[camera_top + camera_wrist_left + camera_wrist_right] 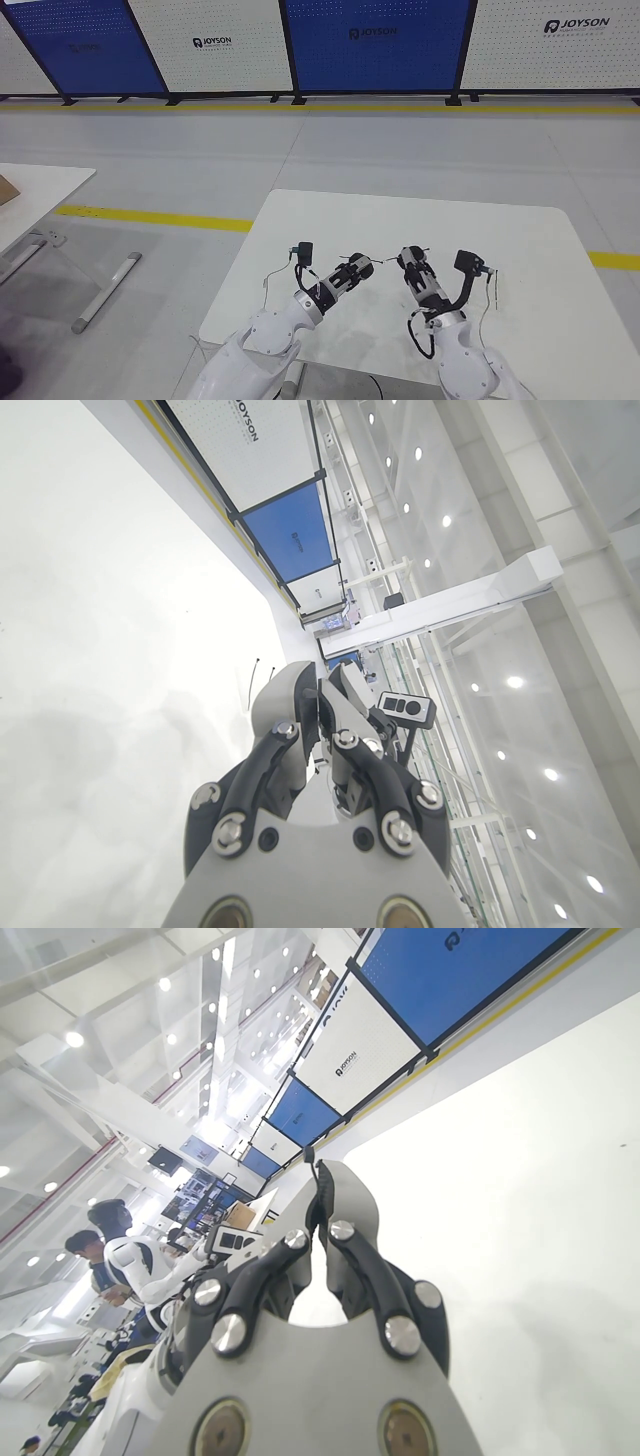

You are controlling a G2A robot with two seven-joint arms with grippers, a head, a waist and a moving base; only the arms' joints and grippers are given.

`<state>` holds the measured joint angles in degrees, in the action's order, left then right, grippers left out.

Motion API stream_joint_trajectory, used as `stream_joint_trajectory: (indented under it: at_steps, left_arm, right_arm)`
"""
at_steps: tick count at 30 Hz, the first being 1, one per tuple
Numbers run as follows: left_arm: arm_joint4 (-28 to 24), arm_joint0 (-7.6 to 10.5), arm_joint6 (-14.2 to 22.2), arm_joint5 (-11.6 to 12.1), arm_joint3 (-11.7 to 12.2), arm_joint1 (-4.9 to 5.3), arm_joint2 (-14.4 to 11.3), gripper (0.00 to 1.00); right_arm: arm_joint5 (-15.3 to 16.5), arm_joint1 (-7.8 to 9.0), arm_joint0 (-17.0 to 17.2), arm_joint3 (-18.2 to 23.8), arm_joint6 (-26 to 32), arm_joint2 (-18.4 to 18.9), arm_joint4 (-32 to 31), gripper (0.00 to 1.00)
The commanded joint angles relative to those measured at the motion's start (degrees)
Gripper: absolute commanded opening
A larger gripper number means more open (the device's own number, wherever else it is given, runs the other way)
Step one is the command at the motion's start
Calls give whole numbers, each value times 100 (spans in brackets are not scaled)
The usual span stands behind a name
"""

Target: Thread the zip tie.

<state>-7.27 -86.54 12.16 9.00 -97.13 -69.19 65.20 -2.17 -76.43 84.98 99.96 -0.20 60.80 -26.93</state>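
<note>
Now both pincers are closed above the white table [520, 235], each with something thin between its pads.

The right pincer [320, 1173] is clamped on a black zip tie [308, 1155]. The tie's head pokes out past the fingertips, and its strap runs down between the ribbed pads [326, 1189]. The left pincer [322, 672] is pressed together on a thin dark strip [318, 705]; whether that strip belongs to the same tie cannot be told. Seen from above, the two pincers sit near each other over the table's near half, tips facing and apart. Two loose ties [252, 682] lie flat on the table beyond the left pincer, side by side, close to the right arm's wrist.
</note>
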Motion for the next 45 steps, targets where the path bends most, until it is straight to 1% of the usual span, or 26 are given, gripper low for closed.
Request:
stream_joint_trajectory:
  at_steps: [1,5,10,22,23,25,27,36,41,45]
  left_arm:
    - [0,0,0,0,0,0,0,0]
    - [0,0,0,0,0,0,0,0]
    - [0,0,0,0,0,0,0,0]
    - [-34,-1,-4,-2,-6,-3,-9,0]
    - [-42,6,-18,-4,-11,-4,-3,0]
    - [267,-5,-248,-3,-7,3,24,0]
    - [311,-28,-327,6,-16,0,16,0]
    - [346,-30,-320,4,-11,4,25,0]
    - [346,-30,-320,4,-11,4,25,0]
    - [346,-30,-320,4,-11,4,25,0]
  right_arm:
    - [-1,8,58,60,18,27,-74,0]
    - [-41,0,84,67,-6,12,-177,0]
    - [-130,-25,83,61,-191,-70,-428,0]
    - [-140,-36,88,69,-201,-91,-388,0]
    - [-140,-36,88,69,-201,-91,-388,0]
    - [-140,-36,88,69,-201,-91,-388,0]
    - [-140,-36,88,69,-201,-91,-388,0]
    - [-139,-41,90,55,-224,-82,-386,0]
    - [-259,-86,-24,20,-305,-157,-424,0]
    - [-309,-121,-143,-84,-188,-256,-435,0]
